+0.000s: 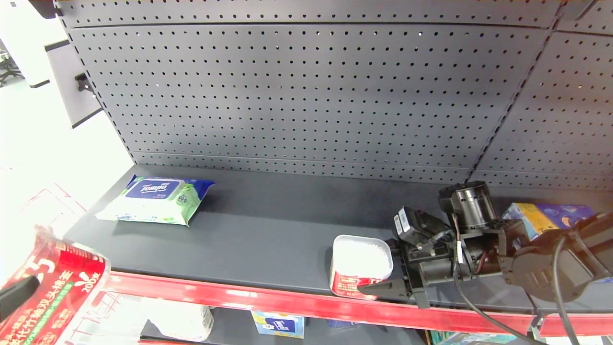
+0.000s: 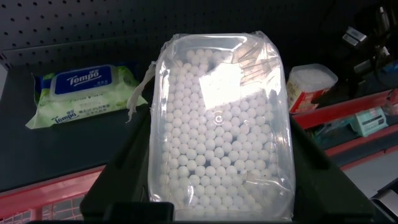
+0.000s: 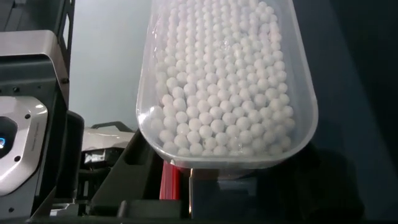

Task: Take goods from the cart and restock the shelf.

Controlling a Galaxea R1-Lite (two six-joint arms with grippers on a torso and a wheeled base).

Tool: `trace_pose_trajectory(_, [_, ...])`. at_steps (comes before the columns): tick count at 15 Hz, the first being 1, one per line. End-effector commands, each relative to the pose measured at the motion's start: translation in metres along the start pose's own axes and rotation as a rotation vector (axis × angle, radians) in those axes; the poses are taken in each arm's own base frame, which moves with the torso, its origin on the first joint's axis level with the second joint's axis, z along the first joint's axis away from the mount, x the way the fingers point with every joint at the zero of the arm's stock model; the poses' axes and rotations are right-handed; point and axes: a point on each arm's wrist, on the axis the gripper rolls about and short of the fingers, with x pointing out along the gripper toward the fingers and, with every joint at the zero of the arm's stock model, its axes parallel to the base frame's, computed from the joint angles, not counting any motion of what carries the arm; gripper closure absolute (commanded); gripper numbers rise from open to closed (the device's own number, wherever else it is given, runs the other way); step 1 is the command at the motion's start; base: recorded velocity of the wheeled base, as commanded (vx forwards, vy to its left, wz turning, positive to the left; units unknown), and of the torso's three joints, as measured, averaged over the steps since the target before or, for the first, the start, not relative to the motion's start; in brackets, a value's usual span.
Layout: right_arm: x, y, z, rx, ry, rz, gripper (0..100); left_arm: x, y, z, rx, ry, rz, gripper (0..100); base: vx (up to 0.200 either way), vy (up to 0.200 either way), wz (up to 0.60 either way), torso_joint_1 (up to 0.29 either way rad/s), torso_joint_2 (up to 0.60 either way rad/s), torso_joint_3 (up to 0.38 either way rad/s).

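Observation:
A clear cotton swab box (image 1: 360,261) with a red label stands on the dark shelf (image 1: 278,225) at its front edge, right of centre. My right gripper (image 1: 378,267) is shut on it from the right, and the swab heads (image 3: 224,81) show close up between its fingers. At the lower left, in front of the shelf, my left gripper (image 1: 19,294) is shut on a second red-labelled swab box (image 1: 55,282). That box (image 2: 217,124) also shows between the left gripper's fingers (image 2: 121,171). The other swab box (image 2: 311,84) stands farther off on the shelf.
A green and white wet wipes pack (image 1: 155,200) lies flat at the shelf's left end. A blue and yellow box (image 1: 546,215) sits behind my right arm. A red rail (image 1: 268,299) edges the shelf front. Packs (image 1: 278,323) lie on the shelf below. A pegboard (image 1: 306,96) backs it.

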Motion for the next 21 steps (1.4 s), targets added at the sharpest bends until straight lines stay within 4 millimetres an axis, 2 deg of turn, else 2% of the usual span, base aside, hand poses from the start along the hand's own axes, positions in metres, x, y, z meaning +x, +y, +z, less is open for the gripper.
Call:
trace_pose_trajectory(1, [0.002, 0.002, 0.001, -0.004, 0.0, 0.007, 100, -0.002, 0.0, 0.0, -0.001, -0.008, 0.0, 100, 0.0, 0.0, 0.0, 0.0, 0.0, 0.0])
trace_pose_trajectory(4, [0.005, 0.004, 0.002, -0.014, 0.018, -0.005, 100, -0.003, 0.0, 0.0, -0.001, -0.009, 0.003, 100, 0.0, 0.0, 0.0, 0.0, 0.0, 0.0])
trace_pose_trajectory(5, [0.005, 0.004, 0.002, -0.005, 0.019, -0.006, 0, -0.003, 0.0, 0.0, -0.001, -0.009, 0.003, 100, 0.0, 0.0, 0.0, 0.0, 0.0, 0.0])
trace_pose_trajectory(8, [0.002, 0.005, 0.005, 0.006, 0.015, -0.012, 0, -0.003, 0.0, 0.0, -0.001, -0.009, 0.003, 100, 0.0, 0.0, 0.0, 0.0, 0.0, 0.0])
trace_pose_trajectory(12, [-0.021, 0.01, 0.015, -0.004, 0.009, -0.097, 0, -0.001, 0.0, 0.0, 0.001, -0.002, -0.003, 100, 0.0, 0.0, 0.0, 0.0, 0.0, 0.0])
trace_pose_trajectory(16, [-0.064, 0.043, 0.011, 0.041, 0.002, -0.18, 0, 0.005, -0.001, -0.004, 0.0, 0.036, -0.03, 100, 0.0, 0.0, 0.0, 0.0, 0.0, 0.0])
trace_pose_trajectory(19, [-0.097, 0.075, 0.007, 0.029, -0.017, -0.274, 0, 0.019, -0.001, -0.005, 0.004, 0.095, -0.04, 100, 0.0, 0.0, 0.0, 0.0, 0.0, 0.0])
trace_pose_trajectory(21, [-0.138, 0.105, 0.004, 0.013, -0.031, -0.514, 0, 0.034, -0.003, -0.004, 0.005, 0.151, -0.117, 100, 0.0, 0.0, 0.0, 0.0, 0.0, 0.0])
